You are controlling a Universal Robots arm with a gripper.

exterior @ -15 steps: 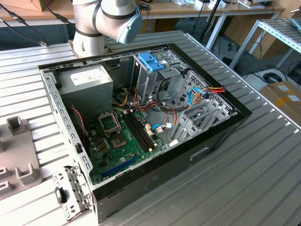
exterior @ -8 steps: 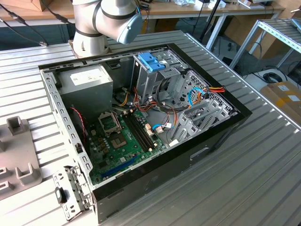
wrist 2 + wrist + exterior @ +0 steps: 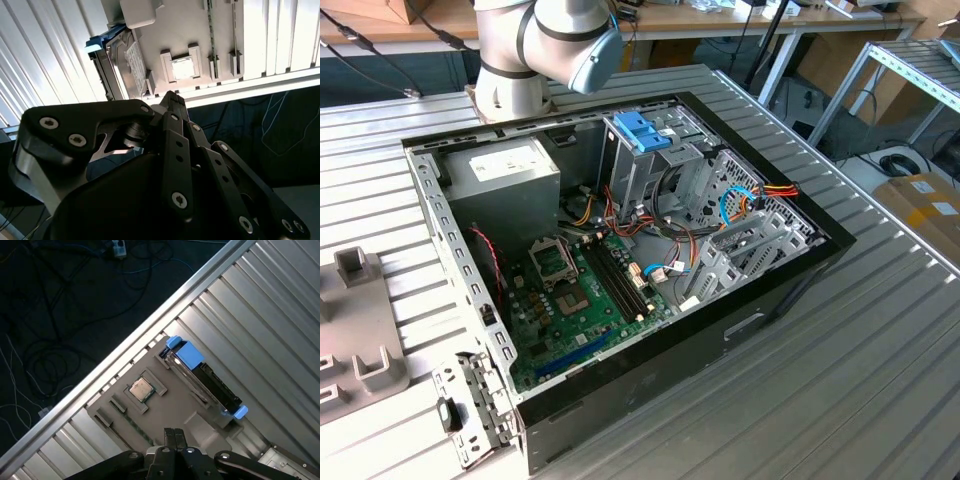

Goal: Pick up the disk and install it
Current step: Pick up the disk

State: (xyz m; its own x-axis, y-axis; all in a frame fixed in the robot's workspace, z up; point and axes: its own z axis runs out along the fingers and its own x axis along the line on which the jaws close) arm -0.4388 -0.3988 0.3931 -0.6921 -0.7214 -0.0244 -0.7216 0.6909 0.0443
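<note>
Bare ribbed table point(image 3: 280, 315) lies open beside the disk point(image 3: 205, 377), grey holder point(image 3: 165, 410) backing it.

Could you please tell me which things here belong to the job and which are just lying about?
Job: the disk on edge in the grey tray, the gripper, the open computer case.
Idle: the processor chip, the power-supply box, the cardboard box.

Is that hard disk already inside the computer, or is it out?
Out. In both wrist views the disk stands on edge in a grey fixture on the ribbed table.
</note>
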